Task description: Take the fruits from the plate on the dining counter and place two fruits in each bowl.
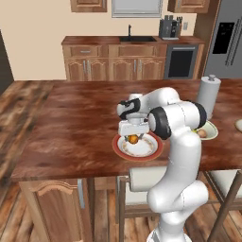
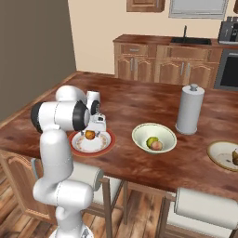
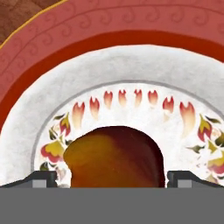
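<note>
The gripper (image 1: 133, 138) is low over the plate (image 1: 152, 150) on the dining counter (image 1: 71, 123), jaws open around the orange fruit (image 3: 114, 157), which looks small, round, smooth and probably slippery, best squeezed across its middle.

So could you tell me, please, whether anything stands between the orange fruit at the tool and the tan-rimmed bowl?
Yes: the cream bowl sits on the dining counter between the plate and the tan-rimmed bowl. The paper towel roll stands slightly behind that line. The orange fruit sits between the tool's fingers.
</note>
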